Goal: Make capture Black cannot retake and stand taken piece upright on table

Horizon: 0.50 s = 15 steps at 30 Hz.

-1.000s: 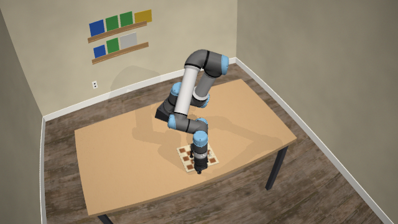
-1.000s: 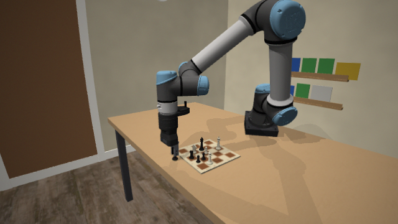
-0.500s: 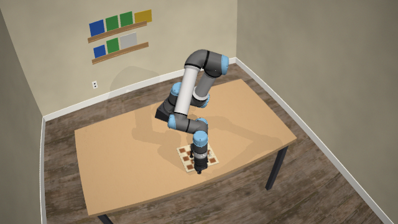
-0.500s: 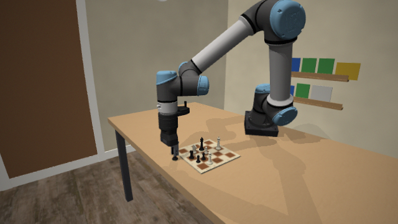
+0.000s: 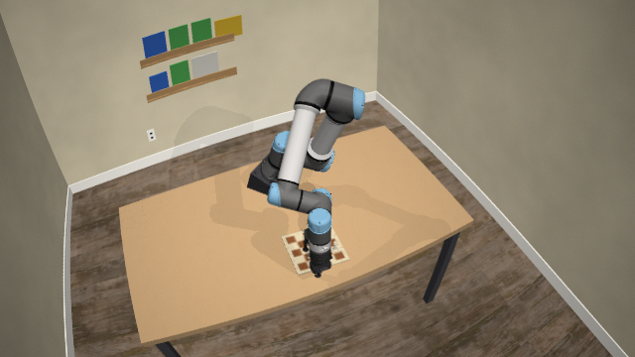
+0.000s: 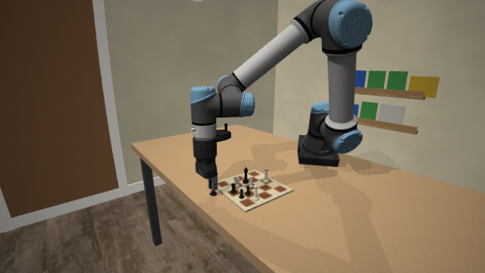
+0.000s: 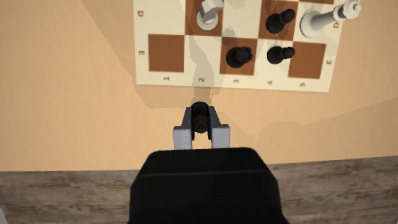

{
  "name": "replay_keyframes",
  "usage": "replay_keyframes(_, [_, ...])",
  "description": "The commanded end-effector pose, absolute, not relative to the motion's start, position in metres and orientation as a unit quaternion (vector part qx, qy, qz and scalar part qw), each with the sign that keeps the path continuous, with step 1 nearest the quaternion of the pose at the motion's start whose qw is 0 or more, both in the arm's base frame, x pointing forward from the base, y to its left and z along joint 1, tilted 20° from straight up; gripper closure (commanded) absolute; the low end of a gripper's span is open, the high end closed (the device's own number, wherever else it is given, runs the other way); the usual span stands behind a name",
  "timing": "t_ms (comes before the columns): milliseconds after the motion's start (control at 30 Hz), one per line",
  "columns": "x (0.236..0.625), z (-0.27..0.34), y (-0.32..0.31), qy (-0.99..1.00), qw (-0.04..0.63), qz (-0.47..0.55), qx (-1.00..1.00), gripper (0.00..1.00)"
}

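Black pawn (image 7: 200,116) clamped in end effector (image 7: 201,131), off-board.

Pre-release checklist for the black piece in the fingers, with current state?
1. Grasp: gripper shut on the black piece - ok.
2. Drop spot off the board: piece is over bare table, beside the board edge - ok.
3. Piece upright: stands vertical between the fingers in the exterior view - ok.
4. Base touching the table: looks down or nearly so - cannot tell.
5. Neighbours clear: nearest black pawn is well away on the board - ok.
6. Board pieces upright: visible ones stand - ok.
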State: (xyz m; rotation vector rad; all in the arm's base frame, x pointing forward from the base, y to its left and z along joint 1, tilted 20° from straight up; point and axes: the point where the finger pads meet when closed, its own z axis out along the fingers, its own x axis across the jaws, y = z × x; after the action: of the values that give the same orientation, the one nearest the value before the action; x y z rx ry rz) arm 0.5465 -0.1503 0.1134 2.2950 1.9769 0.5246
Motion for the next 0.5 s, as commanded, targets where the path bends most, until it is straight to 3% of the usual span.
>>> replay_keyframes(0, [0.5471,0.1126,-0.1503,0.643,0.034,0.171,0.746,1.0])
replay_keyframes(467, [0.5475,0.1113,-0.1501,0.643,0.034,0.171,0.746,1.0])
